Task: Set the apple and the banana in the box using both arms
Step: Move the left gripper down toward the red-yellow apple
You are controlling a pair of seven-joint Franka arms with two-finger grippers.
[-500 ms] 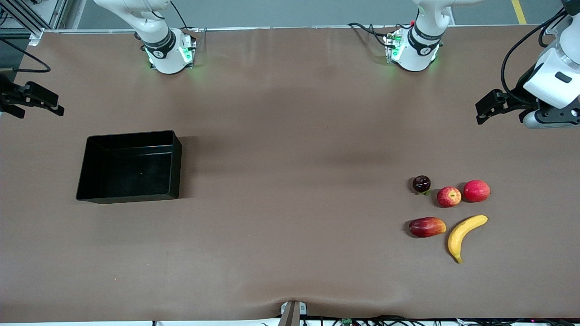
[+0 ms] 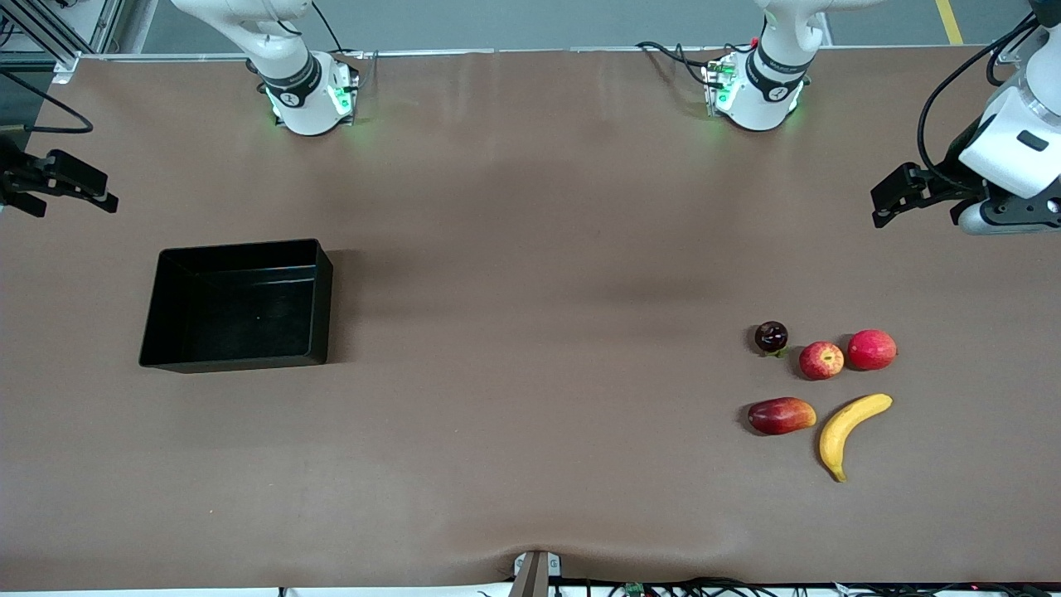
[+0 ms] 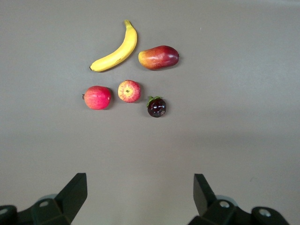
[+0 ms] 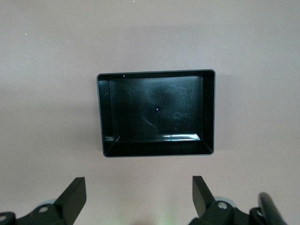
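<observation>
Left wrist view shows the left gripper (image 3: 138, 199) spread wide, its two black fingers (image 3: 75, 190) holding nothing, up over bare table with the fruit spread out under it. No label or lettering can be read on anything. The right gripper (image 4: 138, 199) is likewise wide apart and empty (seen from its own wrist camera), hanging over the brown table (image 2: 530, 290) close to the box (image 4: 156, 150).

The box (image 2: 319, 307) sits toward the right arm's end of the table, with nothing in it.

All the fruit lies toward the left arm's end. The apple (image 2: 821, 360) rests between a dark plum (image 2: 771, 336) and a smooth red fruit (image 2: 871, 349), just beside the latter. The banana (image 2: 845, 429) lies nearer the front camera than the apple, next to a long red-yellow fruit (image 2: 781, 415).
</observation>
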